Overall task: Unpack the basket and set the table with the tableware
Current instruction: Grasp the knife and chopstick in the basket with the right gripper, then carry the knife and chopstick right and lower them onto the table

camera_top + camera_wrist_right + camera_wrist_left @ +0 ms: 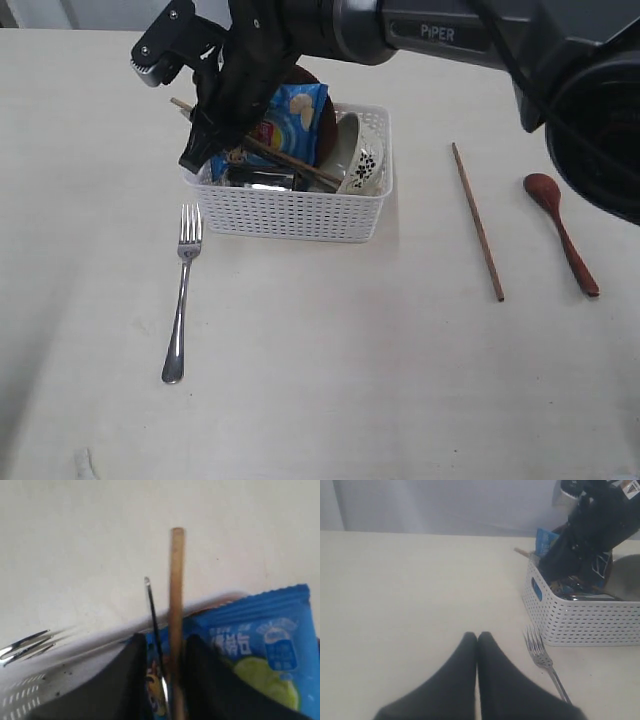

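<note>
The right arm (440, 35) reaches in from the upper right of the exterior view and crosses past the middle to the left; its wrist bends downward, so the right gripper (200, 148) points down and leftward; its 2 dark fingers (132, 675) stand a little apart, not pressed together; the left gripper (477, 636) sits high and roughly level; its 2 black fingers (460, 670) meet along their length, with nothing between them.

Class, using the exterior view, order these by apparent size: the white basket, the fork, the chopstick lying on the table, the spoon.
1. basket, clearly largest.
2. fork and chopstick: about equal in length, so not ranked apart.
3. spoon, the shortest.
</note>
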You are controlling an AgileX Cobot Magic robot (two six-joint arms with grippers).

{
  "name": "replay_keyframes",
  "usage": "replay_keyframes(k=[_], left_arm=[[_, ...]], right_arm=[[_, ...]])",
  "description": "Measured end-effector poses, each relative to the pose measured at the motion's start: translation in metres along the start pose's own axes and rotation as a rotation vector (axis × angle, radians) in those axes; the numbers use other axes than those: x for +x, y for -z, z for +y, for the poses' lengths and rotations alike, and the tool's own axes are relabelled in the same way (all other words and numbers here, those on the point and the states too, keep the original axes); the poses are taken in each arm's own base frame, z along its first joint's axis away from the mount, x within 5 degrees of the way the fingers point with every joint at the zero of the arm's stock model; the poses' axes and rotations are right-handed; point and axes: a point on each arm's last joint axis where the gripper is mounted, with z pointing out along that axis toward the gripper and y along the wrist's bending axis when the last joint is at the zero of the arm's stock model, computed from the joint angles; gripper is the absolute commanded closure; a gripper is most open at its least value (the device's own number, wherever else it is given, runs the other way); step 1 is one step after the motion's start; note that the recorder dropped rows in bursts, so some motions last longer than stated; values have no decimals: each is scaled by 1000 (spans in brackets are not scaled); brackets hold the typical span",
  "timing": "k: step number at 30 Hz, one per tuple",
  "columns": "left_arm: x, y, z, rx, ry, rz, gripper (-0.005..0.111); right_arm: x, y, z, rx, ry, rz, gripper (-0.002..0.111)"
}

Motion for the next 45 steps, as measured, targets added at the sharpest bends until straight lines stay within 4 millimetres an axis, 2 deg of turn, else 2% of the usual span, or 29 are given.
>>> replay_keyframes(k=[7,11,16,20,26,37,45], left_arm=[[0,0,0,0,0,0,107],[0,0,0,0,0,0,107],[0,0,0,0,0,0,107],[0,0,0,0,0,0,107],[0,0,0,0,0,0,107],[0,0,0,0,0,0,107],[0,0,0,0,0,0,107]], right_arm=[[-1,-1,-2,24,27,-8,108],[-3,7,-3,29,29,-14,108],[-17,41,-8,57,24,-72,109],[-28,75,-12,86,13,-137,109],[-37,116,-15,114,3,-200,109],[-39,154,-16,128,-39,-220,109],[-33,196,-29,302,-77,-180,109]])
